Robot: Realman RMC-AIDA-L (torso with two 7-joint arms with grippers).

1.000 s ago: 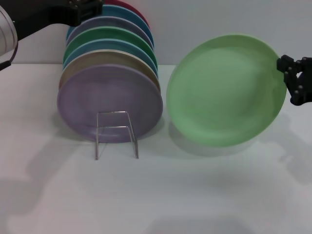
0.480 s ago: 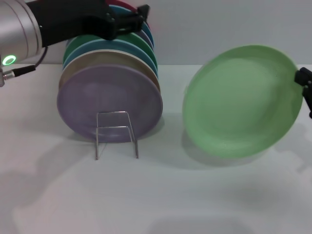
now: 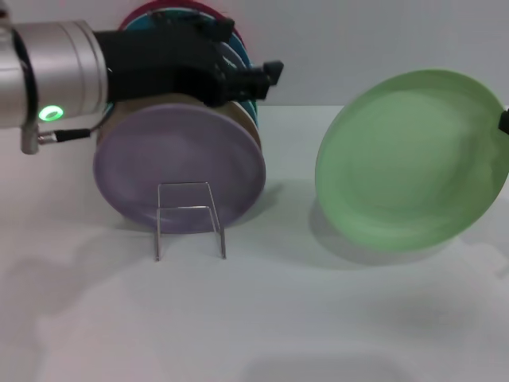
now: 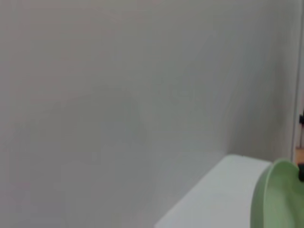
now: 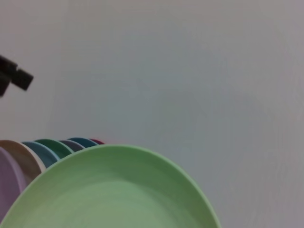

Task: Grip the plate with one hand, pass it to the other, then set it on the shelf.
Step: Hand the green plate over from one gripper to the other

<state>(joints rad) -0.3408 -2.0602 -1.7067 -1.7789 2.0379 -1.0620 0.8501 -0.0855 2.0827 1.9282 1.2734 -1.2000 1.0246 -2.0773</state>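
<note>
Holding the plate [image 3: 411,161] by its rim, right gripper [image 3: 504,121] barely visible, grip presumably pinching; left gripper [image 3: 266,76], spread wide, risks clipping the racked plates [image 3: 179,167].

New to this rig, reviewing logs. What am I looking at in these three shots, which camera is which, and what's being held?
A two-armed robot at a white table. The head view looks down from its head. The other two come from cameras on each wrist.

On the table a wire rack holds a row of upright plates, with the lilac plate in front.

The right gripper, barely in frame at the right edge, holds the mint-green plate tilted above the table. Its wrist view shows that plate's rim close up.

The left gripper, on the silver arm with the green light, reaches across the rack toward the plate. Its wrist view shows mostly wall.
</note>
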